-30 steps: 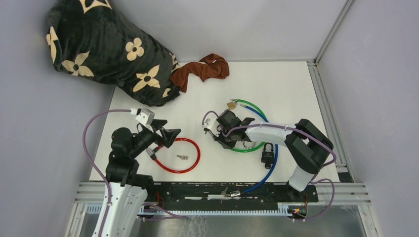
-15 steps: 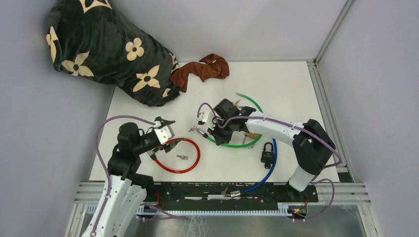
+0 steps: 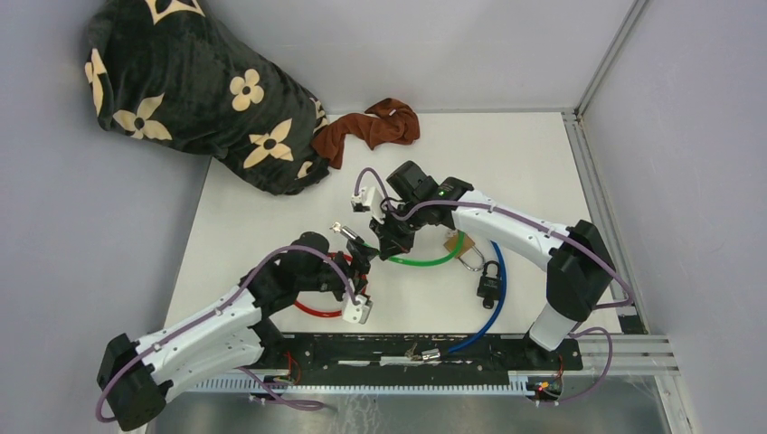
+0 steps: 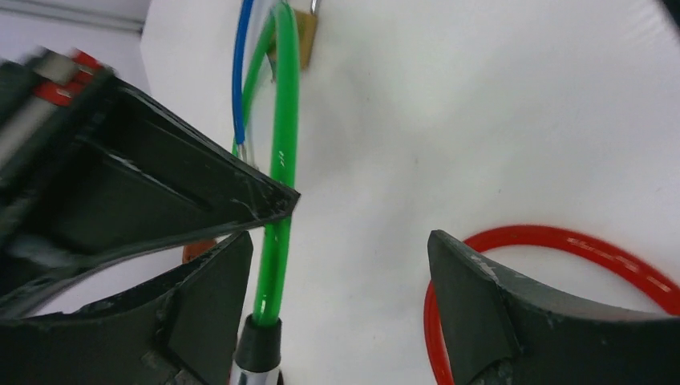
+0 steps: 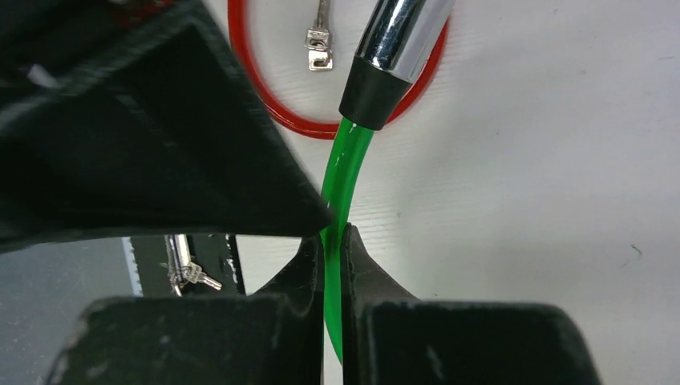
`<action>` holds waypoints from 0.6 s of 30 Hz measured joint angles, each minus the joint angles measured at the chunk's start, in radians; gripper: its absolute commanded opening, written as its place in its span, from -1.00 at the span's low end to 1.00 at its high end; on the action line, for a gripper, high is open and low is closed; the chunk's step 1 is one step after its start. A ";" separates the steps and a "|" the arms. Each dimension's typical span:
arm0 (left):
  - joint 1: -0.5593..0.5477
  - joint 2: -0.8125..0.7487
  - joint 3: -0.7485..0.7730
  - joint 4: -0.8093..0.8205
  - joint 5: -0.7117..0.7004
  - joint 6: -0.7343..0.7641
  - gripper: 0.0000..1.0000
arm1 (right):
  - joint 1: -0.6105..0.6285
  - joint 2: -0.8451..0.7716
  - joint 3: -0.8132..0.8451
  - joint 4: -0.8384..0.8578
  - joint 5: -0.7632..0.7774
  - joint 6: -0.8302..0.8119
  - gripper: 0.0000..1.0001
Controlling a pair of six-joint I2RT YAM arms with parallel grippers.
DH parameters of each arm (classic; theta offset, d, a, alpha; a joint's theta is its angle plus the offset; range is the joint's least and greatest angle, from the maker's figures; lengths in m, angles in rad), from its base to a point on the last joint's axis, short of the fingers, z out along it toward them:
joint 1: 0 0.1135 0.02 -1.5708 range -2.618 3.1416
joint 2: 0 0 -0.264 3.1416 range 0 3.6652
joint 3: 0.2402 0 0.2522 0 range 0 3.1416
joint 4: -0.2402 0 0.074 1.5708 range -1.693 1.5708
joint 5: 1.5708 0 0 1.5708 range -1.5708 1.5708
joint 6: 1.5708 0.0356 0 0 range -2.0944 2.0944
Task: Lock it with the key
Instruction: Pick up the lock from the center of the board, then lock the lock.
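My right gripper (image 3: 383,240) is shut on the green cable (image 3: 425,262) near its metal-tipped end; in the right wrist view the fingertips (image 5: 333,241) pinch the cable (image 5: 341,180) just below the steel tip (image 5: 397,40). My left gripper (image 3: 358,259) is open around that end; in the left wrist view (image 4: 341,273) the cable (image 4: 282,160) and its black collar (image 4: 258,353) sit beside the left finger. A brass padlock (image 3: 455,242) lies beside the green cable. A small key (image 5: 319,48) lies inside the red cable loop (image 5: 273,104).
A black padlock (image 3: 489,282) sits on the blue cable (image 3: 493,312) at the right. A bunch of keys (image 3: 421,353) lies on the front rail. A brown cloth (image 3: 371,127) and a black flowered blanket (image 3: 199,90) are at the back.
My left arm has swung right and forward, bringing its open gripper to the green cable's end. My right gripper has moved left and back, dragging the green cable.
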 measured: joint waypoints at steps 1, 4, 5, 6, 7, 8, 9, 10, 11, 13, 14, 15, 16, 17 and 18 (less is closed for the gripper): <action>-0.003 0.027 -0.018 0.036 -0.026 0.029 0.65 | 0.000 0.000 0.001 0.002 -0.009 0.001 -1.00; -0.005 0.092 -0.074 0.155 -0.098 0.088 0.56 | -0.001 -0.001 0.000 -0.004 -0.019 0.011 -1.00; -0.006 0.106 -0.085 0.192 -0.116 0.099 0.54 | -0.001 -0.002 -0.001 -0.005 -0.023 0.011 -1.00; -0.007 0.116 -0.093 0.222 -0.131 0.109 0.50 | -0.001 -0.004 -0.004 -0.005 -0.027 0.012 -1.00; -0.007 0.124 -0.100 0.254 -0.148 0.116 0.44 | -0.001 -0.008 -0.007 -0.003 -0.032 0.012 -1.00; -0.008 0.131 -0.105 0.283 -0.163 0.123 0.34 | -0.001 -0.014 -0.011 -0.003 -0.037 0.012 -1.00; -0.008 0.135 -0.108 0.302 -0.177 0.126 0.19 | -0.001 -0.021 -0.016 -0.003 -0.043 0.012 -1.00; -0.008 0.141 -0.111 0.330 -0.193 0.131 -0.04 | -0.001 -0.031 -0.022 -0.002 -0.047 0.012 -1.00; -0.008 0.145 -0.113 0.349 -0.203 0.132 -0.36 | -0.001 -0.038 -0.025 -0.003 -0.051 0.012 -1.00; -0.008 0.148 -0.113 0.387 -0.218 0.137 -0.93 | -0.001 -0.050 -0.026 -0.004 -0.057 0.014 -1.00; -0.008 0.148 -0.113 0.406 -0.221 0.142 -0.95 | -0.001 -0.052 -0.026 -0.004 -0.058 0.015 -1.00; -0.008 0.147 -0.113 0.416 -0.224 0.142 -0.95 | -0.001 -0.052 -0.027 -0.003 -0.058 0.014 -0.97; -0.008 0.146 -0.113 0.417 -0.225 0.138 -0.95 | -0.001 -0.053 -0.028 -0.003 -0.058 0.014 -0.69; -0.008 0.146 -0.113 0.418 -0.228 0.126 -0.95 | -0.001 -0.057 -0.033 0.003 -0.057 0.013 -0.43; -0.008 0.146 -0.112 0.419 -0.229 0.109 -0.95 | -0.001 -0.061 -0.038 0.009 -0.054 0.012 -0.18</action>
